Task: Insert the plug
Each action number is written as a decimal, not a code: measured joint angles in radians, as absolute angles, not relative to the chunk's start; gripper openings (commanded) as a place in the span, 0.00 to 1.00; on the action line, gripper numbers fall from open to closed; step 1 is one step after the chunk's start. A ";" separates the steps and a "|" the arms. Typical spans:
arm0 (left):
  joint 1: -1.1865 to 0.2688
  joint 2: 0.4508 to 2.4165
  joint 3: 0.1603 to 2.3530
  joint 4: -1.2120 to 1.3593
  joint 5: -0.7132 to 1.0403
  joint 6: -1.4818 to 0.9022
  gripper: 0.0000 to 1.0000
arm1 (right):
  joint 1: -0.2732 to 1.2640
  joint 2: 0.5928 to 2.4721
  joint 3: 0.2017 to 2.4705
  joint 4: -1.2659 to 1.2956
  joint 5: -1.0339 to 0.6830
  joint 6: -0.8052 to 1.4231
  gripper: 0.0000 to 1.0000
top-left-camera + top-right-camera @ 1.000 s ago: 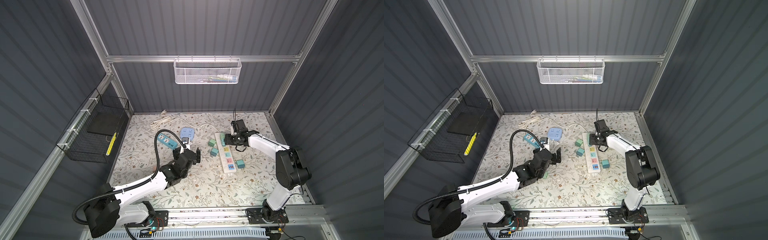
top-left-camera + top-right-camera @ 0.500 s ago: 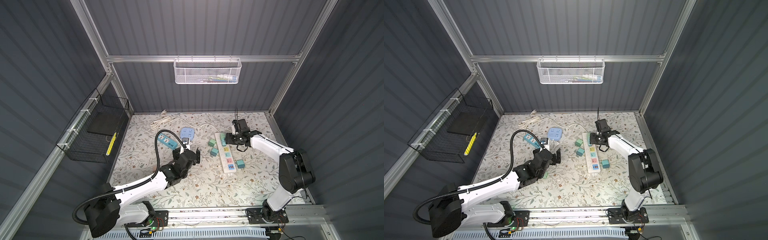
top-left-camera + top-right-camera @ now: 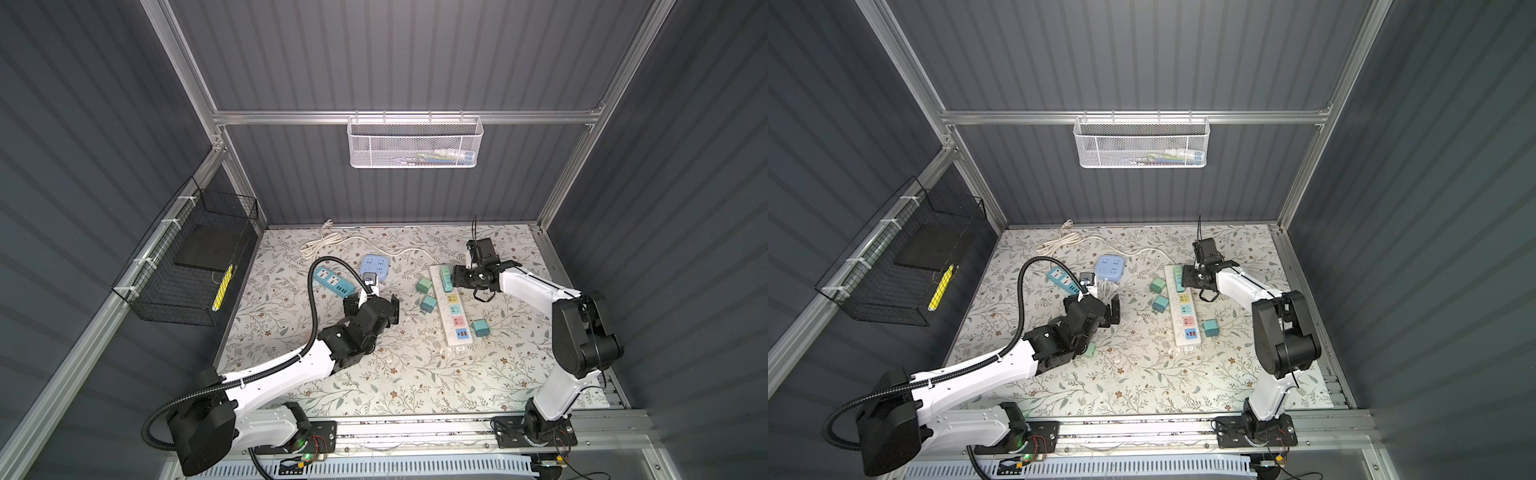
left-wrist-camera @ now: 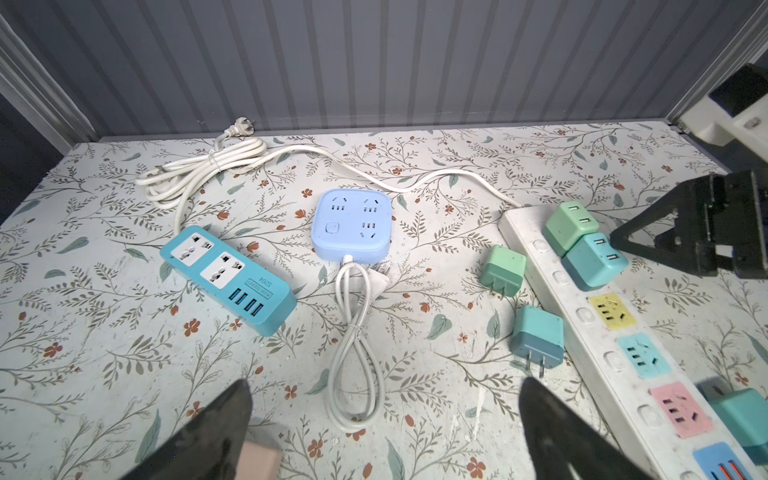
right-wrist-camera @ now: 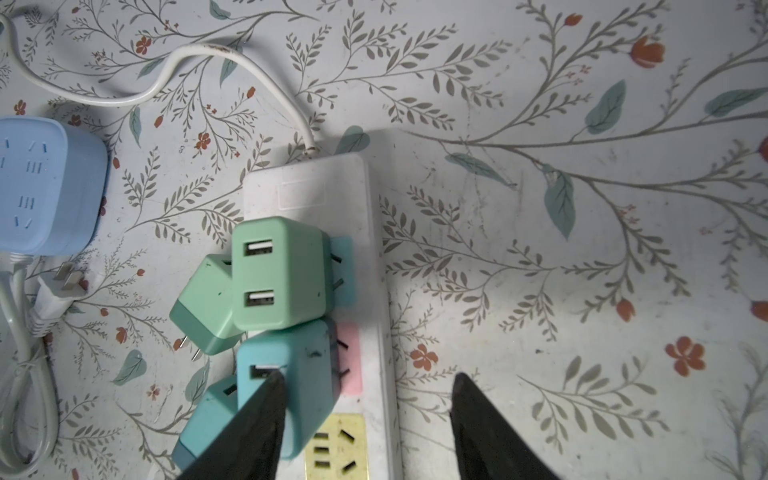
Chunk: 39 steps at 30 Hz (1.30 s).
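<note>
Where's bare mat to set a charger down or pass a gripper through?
Free: front mat, from the white power strip's near end to the front edge; back-right corner beyond the right gripper. Crowded: blue cube socket to the white power strip, with loose USB chargers and cords.

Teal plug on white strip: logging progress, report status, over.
Left tool open, empty. Right tool open over teal plastic cube plug. No prongs showing, seated. Green cube plug abuts it.
</note>
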<state>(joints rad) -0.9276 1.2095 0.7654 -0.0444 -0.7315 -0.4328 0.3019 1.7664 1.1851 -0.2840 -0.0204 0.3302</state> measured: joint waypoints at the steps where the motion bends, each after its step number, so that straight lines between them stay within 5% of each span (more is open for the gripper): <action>1: -0.928 1.202 0.765 -0.052 -0.736 -0.435 1.00 | 0.302 1.766 1.185 -0.284 -0.020 0.330 0.64; 22: -0.928 1.141 0.899 -0.518 -0.851 -0.555 1.00 | 0.339 1.489 1.131 -0.338 -0.057 0.351 0.65; 39: -0.904 1.293 0.867 -0.860 -0.470 -0.749 0.93 | 0.339 1.388 0.978 -0.334 -0.107 0.374 0.67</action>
